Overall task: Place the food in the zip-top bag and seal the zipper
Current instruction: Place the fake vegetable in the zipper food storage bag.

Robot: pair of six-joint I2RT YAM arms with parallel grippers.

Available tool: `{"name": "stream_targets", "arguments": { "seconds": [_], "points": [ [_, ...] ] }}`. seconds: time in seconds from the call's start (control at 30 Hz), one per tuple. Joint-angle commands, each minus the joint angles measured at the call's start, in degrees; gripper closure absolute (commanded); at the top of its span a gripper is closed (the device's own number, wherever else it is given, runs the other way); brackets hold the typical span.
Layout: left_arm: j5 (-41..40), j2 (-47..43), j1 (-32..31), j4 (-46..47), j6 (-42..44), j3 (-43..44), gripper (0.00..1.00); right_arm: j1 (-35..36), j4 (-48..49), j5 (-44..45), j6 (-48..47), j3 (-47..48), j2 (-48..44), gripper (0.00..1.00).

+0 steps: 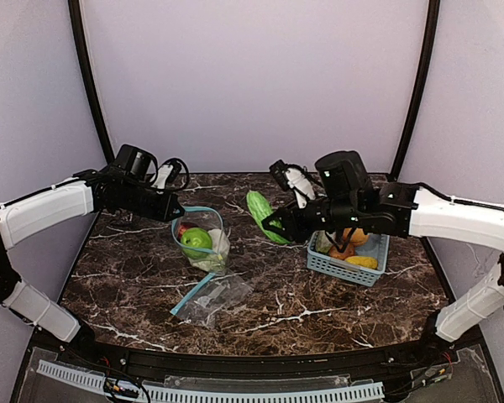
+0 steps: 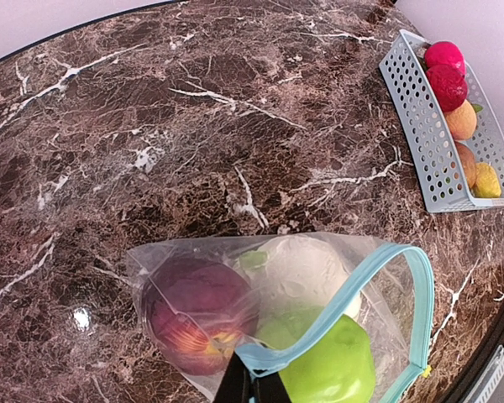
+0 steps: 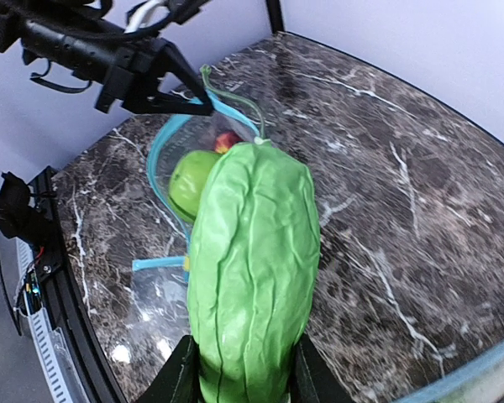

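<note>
Top external view gives us the whole bench [image 1: 336, 315]: the left gripper [image 1: 175, 211] is pinched shut on the blue zipper rim of the zip-top bag [image 1: 217, 252], holding its mouth up and open near the middle of the bench. Inside we see a green apple [image 1: 196, 239], and the left wrist view adds a red apple [image 2: 193, 315] and a white cauliflower [image 2: 298, 269] pressed beside it. On the right, the right gripper [image 1: 275, 225] is clamped around a long green vegetable [image 1: 257, 210], held in the air between the bag and the light-blue basket [image 1: 340, 269], its tip near the bag's mouth. The basket sits on the bench's right side with an orange piece [image 1: 351, 238] and a yellow piece [image 1: 363, 262] in it. A flat clear plastic piece [image 1: 214, 298] with a blue edge lies just in front of the bag.
</note>
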Motion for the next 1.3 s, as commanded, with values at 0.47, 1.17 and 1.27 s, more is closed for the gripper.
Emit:
{"name": "stream_targets", "arguments": {
  "seconds": [0.47, 1.17, 1.27],
  "points": [
    [0.9, -2.0, 0.1, 0.1, -0.1, -0.4, 0.99, 8.0, 40.6, -4.8, -7.2, 5.1, 21.6, 0.69],
    [0.9, -1.9, 0.1, -0.1, 0.0, -0.2, 0.99, 8.0, 53.6, 1.0, -6.7, 6.5, 32.8, 0.71],
    [0.8, -2.0, 0.1, -0.1, -0.1, -0.3, 0.99, 8.0, 54.4, 1.6, -6.6, 6.5, 33.6, 0.71]
  ]
}}
